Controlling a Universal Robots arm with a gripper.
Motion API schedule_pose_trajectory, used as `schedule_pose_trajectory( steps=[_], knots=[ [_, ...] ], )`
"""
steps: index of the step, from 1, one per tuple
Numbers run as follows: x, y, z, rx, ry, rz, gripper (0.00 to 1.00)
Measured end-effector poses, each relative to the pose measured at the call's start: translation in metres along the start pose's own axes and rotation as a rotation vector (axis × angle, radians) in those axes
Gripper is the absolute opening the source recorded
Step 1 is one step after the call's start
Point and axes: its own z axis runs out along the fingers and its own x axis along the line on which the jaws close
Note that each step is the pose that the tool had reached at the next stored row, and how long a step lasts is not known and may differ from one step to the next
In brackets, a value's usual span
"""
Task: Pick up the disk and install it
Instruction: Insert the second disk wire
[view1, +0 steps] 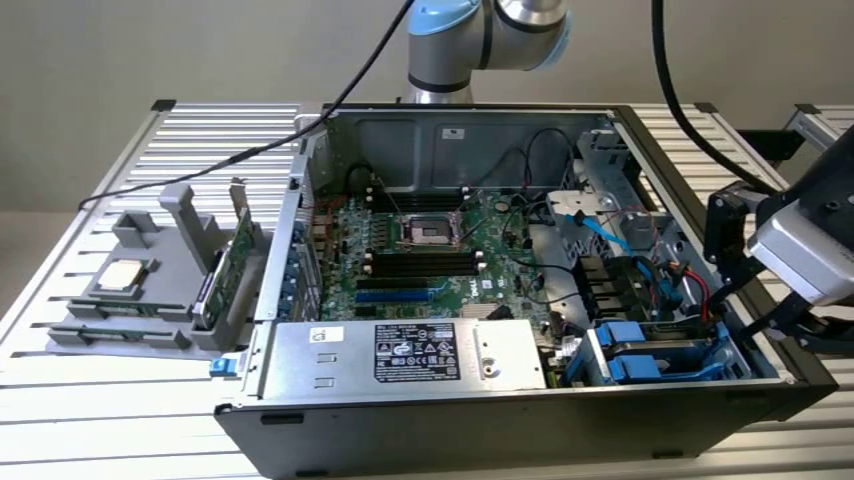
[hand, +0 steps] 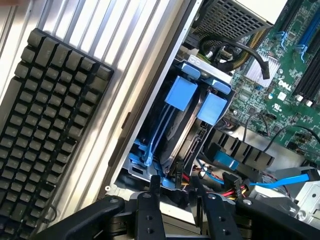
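Even, diffuse light falls across the slatted worktop and the open computer case, leaving soft shadows in its drive corner. In the wrist view, a dark keyboard appears slightly soft, colours bluish.

The slatted metal table carries an open computer case, a grey parts holder just beside it, and a black keyboard.

A slatted metal table stands before a plain beige wall in even light.
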Motion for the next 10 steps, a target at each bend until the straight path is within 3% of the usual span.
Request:
schedule_pose_trajectory(
  steps=[5,8,10],
  knots=[
    [0.0008,0.0027,0.0018,0.0034,0.0007,0.023,0.37],
    [0.0001,0.0047,0.0018,0.012,-0.0148,0.034,0.37],
    [-0.0003,0.0056,0.002,0.0159,-0.0205,0.042,0.37]
  ],
)
